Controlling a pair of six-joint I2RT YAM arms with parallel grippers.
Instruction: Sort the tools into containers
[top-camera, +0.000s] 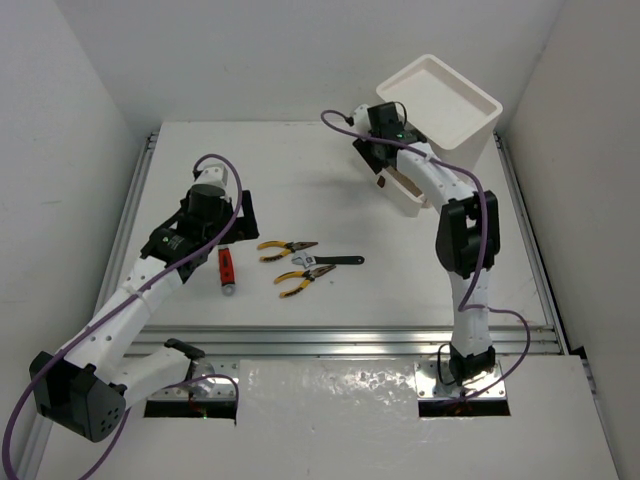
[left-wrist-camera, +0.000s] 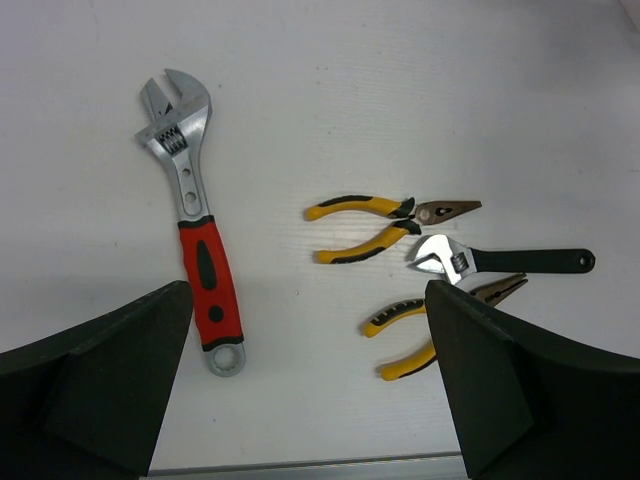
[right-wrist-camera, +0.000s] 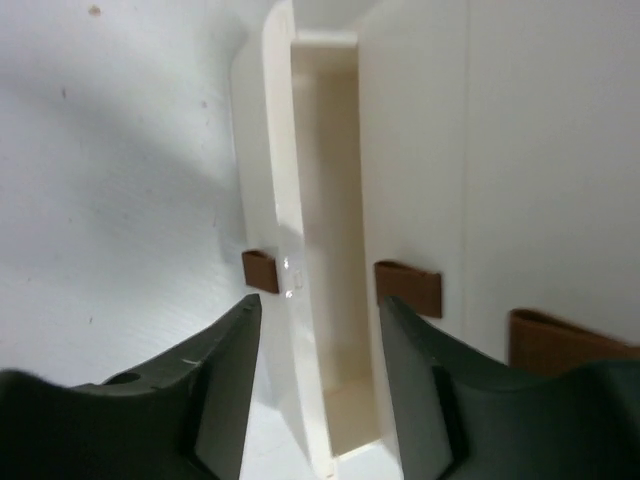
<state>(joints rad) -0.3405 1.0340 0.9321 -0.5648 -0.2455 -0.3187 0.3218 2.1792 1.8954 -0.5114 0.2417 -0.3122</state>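
Note:
Four tools lie on the table. The red-handled wrench (left-wrist-camera: 195, 235) (top-camera: 227, 270) is below my left gripper (left-wrist-camera: 310, 400) (top-camera: 215, 215), which hovers open over it, touching nothing. To its right are yellow-handled pliers (left-wrist-camera: 385, 225) (top-camera: 287, 248), a black-handled wrench (left-wrist-camera: 505, 261) (top-camera: 335, 262) and a second pair of pliers (left-wrist-camera: 425, 325) (top-camera: 300, 281). The white container (top-camera: 440, 105) stands at the far right with one drawer (right-wrist-camera: 335, 300) (top-camera: 402, 182) pulled out. My right gripper (right-wrist-camera: 315, 390) (top-camera: 380, 150) is open, its fingers on either side of that drawer's front panel near its dark red tab (right-wrist-camera: 260, 271).
Two more dark red tabs (right-wrist-camera: 408, 287) (right-wrist-camera: 560, 345) show on the shut drawers beside the open one. White walls enclose the table on the left, back and right. A metal rail (top-camera: 340, 340) runs along the near edge.

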